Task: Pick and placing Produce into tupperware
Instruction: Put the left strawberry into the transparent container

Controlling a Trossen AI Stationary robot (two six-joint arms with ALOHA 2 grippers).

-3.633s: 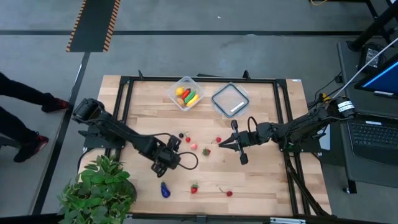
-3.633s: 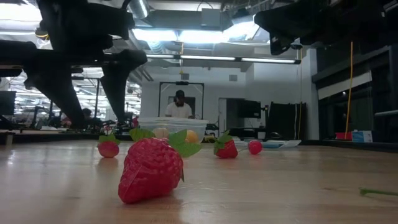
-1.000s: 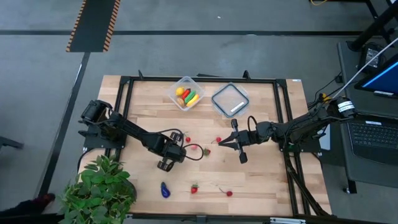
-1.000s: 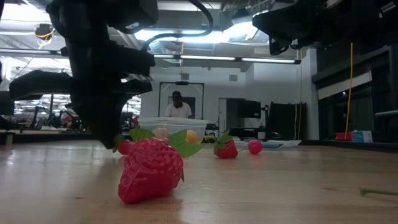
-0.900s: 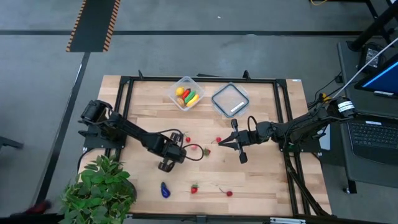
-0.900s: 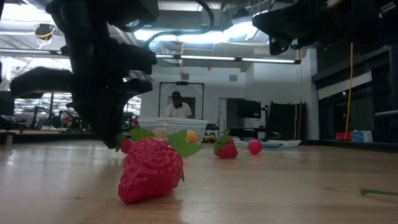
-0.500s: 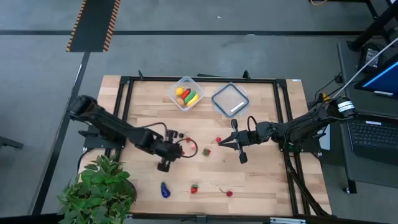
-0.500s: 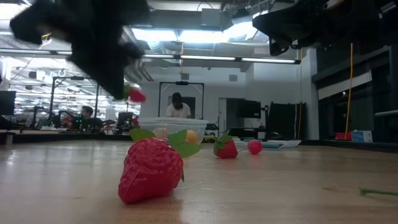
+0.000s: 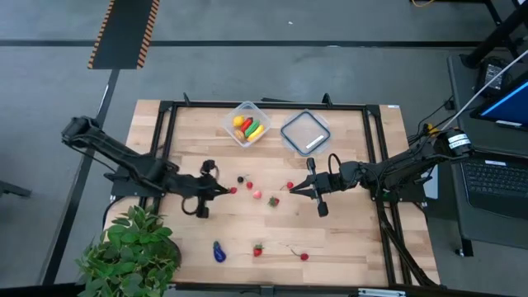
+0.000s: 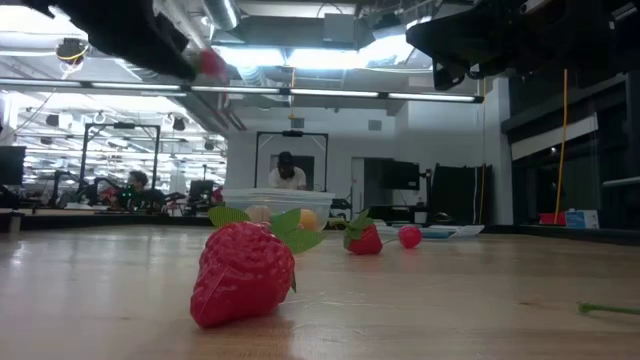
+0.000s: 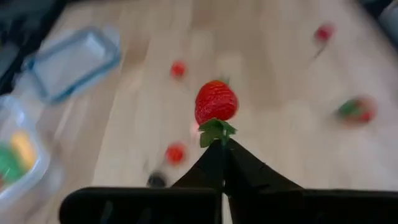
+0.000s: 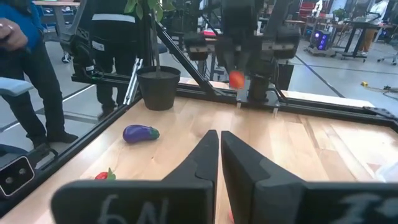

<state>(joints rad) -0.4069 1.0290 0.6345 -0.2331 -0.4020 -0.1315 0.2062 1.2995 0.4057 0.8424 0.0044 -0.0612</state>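
The left claw (image 9: 228, 191) is pinching a small red strawberry (image 9: 233, 190) by its green leafy cap, its fingers closed on it, above the middle of the worktop (image 9: 190, 239). In the high view, it is hanging well short of the tupperware (image 9: 247, 123), which is sitting at the worktop's far edge with yellow, red, green and orange pieces already inside. The flat lid (image 9: 305, 132) is lying just beside the tupperware. The right claw (image 9: 290, 193) is waiting with fingers closed and empty, further from the tupperware than the lid is. Loose berries are lying between the two claws, and a purple eggplant (image 9: 219, 252) is resting near the worktop's near edge, far from the tupperware.

In the low view, the strawberry (image 10: 211, 63) is being carried high in the air, while a larger strawberry (image 10: 243, 272) is lying on the worktop in front of the tupperware (image 10: 278, 203).

In the left wrist view, the strawberry (image 11: 216, 102) is looking plump, bright red and dimpled, and the tupperware (image 11: 17, 162) is showing off to one side.

In the right wrist view, the right claw (image 12: 219, 149) is pointing toward the left arm and the eggplant (image 12: 140, 133).

The step appears to be carrying; the next move is probably calling for travel over the tupperware's rim before letting go.
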